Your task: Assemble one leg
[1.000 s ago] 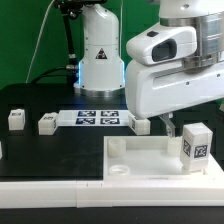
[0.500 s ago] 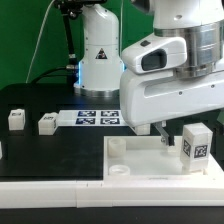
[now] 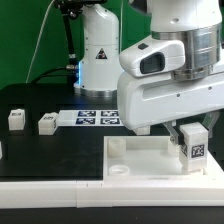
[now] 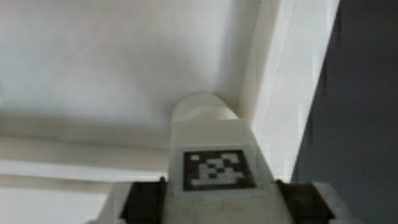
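Note:
My gripper (image 3: 189, 137) is shut on a leg (image 3: 196, 146), a small white block with a black-and-white tag facing the camera. It holds the leg upright over the exterior view's right end of the large white panel (image 3: 140, 156). In the wrist view the leg (image 4: 215, 150) sits between the two dark fingers (image 4: 146, 203), and its far end points at the panel's inner corner (image 4: 107, 70). I cannot tell whether the leg touches the panel. Two more legs (image 3: 15, 119) (image 3: 46, 123) lie on the black table at the left.
The marker board (image 3: 98, 118) lies flat behind the panel, in front of the robot's white base (image 3: 98, 55). The arm's bulky white body (image 3: 165, 85) hangs over the panel's far edge. The table's front edge runs just below the panel.
The arm's body has swung toward the exterior view's left over the panel. The held leg has stayed near the panel's right end, at the same height.

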{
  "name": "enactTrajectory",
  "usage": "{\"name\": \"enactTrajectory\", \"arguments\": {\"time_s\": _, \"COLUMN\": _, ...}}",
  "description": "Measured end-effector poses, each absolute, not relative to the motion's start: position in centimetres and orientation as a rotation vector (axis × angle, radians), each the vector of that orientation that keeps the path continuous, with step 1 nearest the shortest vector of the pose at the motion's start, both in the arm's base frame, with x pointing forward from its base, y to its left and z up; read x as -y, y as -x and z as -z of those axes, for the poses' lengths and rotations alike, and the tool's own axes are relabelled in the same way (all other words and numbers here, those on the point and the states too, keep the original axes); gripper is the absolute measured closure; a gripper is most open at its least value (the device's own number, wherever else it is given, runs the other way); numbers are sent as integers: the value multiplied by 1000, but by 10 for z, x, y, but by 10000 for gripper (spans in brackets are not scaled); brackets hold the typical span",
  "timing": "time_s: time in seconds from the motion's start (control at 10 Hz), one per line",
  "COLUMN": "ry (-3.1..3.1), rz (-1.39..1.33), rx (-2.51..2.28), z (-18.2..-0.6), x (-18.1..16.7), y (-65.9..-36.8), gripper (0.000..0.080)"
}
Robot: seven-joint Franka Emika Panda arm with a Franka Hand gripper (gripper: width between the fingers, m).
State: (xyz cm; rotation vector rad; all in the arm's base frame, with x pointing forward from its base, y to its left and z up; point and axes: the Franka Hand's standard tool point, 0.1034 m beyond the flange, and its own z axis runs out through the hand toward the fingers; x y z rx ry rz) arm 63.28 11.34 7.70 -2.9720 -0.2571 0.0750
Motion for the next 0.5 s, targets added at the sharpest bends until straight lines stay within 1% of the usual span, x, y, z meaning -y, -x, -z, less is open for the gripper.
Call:
{"name": "enactTrajectory", "arguments": {"time_s": 0.3, "ry": 2976, "rz": -78, "rx": 215, "z": -77, "x": -114, "y": -633, "gripper": 508}}
{"name": "enactTrajectory", "arguments": {"time_s": 0.4, "ry": 2981, "rz": -83, "rx": 140, "z": -77, "x": -114, "y": -633, "gripper": 508}}
{"name": "enactTrajectory", "arguments": {"time_s": 0.5, "ry": 2986, "rz": -88, "rx": -70, "z": -77, "x": -115, "y": -633, "gripper": 508}}
